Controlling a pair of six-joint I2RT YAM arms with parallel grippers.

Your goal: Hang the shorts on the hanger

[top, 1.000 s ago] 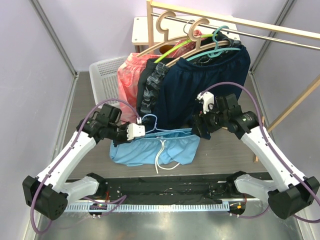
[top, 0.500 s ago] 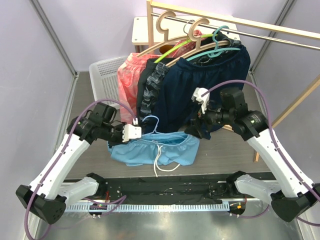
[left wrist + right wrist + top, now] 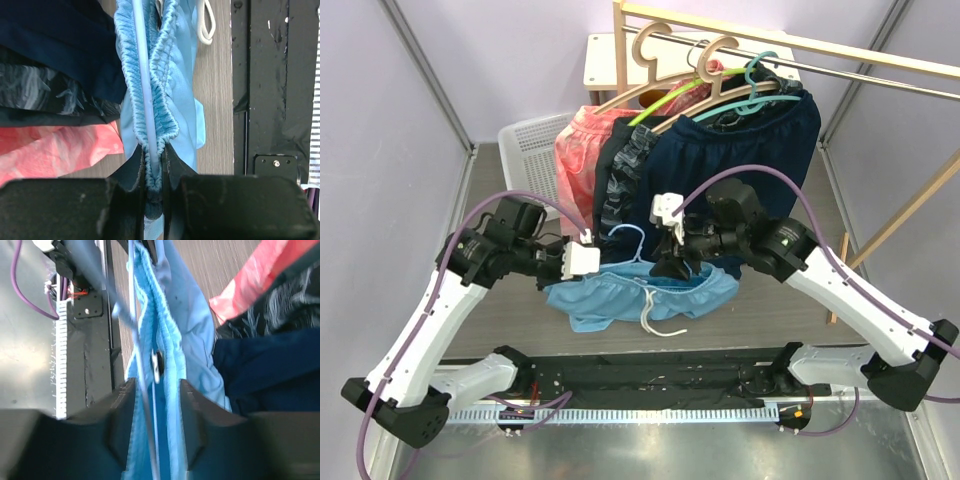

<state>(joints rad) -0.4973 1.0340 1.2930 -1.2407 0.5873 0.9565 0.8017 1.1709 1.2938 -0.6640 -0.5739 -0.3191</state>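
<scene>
1. Step: the shorts (image 3: pixel 620 300) are already draped over the hanger (image 3: pixel 633 238), so we judge we are at the spreading and settling stage, not the first threading.
2. We see the shorts hanging off the hanger above the table (image 3: pixel 790 295), just in front of the clothes on the rack (image 3: pixel 880 55). The waistband (image 3: pixel 167 90) is bunched along the wire (image 3: pixel 144 75) and the drawstring (image 3: pixel 650 315) dangles below.
3. Our left gripper (image 3: pixel 586 262) is pinched tight at the hanger's left end. The left wrist view shows wire and waistband squeezed together between its fingers (image 3: pixel 131 175).
4. Our right gripper (image 3: pixel 670 266) sits near the middle of the hanger, jaws apart on either side of the waistband and wire. A gap shows on one side, so we judge it grips nothing.
5. Next, we think the right should close on the waistband and draw it toward the hanger's right end, while the left holds the hanger level.
6. We would watch the navy shorts (image 3: pixel 740 170) just behind, which the right gripper could snag.
</scene>
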